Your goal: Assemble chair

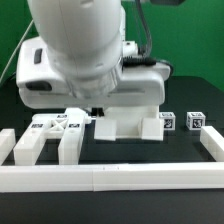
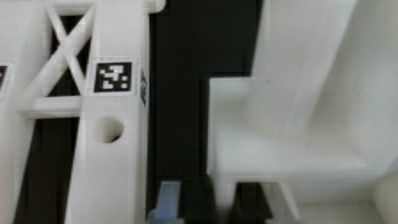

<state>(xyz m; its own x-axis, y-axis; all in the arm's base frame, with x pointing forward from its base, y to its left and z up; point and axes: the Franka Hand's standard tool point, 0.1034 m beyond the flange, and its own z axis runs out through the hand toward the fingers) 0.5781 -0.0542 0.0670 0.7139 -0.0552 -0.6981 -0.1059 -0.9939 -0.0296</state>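
1. On the exterior view's left, loose chair legs point(image 1: 70, 145) and a cross-braced frame point(image 2: 71, 90) lie on the table point(image 1: 130, 150), behind the border wall point(image 1: 110, 178).
2. Centre: the end effector point(image 2: 169, 203) is pinched nearly closed, most likely gripping a thin edge of the blocky seat panel point(image 1: 130, 125).
3. Right: small tagged cubes point(image 1: 168, 121).
4. We'd guess it's stiff, light, slick plastic, so grab a narrow rail across its flat faces.

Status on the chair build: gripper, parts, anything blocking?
Gripper nearly shut, most likely on a thin edge of the blocky white part. Tagged cross-braced panel close by, a gap between them. Tagged cubes loose at exterior view's right. No obstruction seen.
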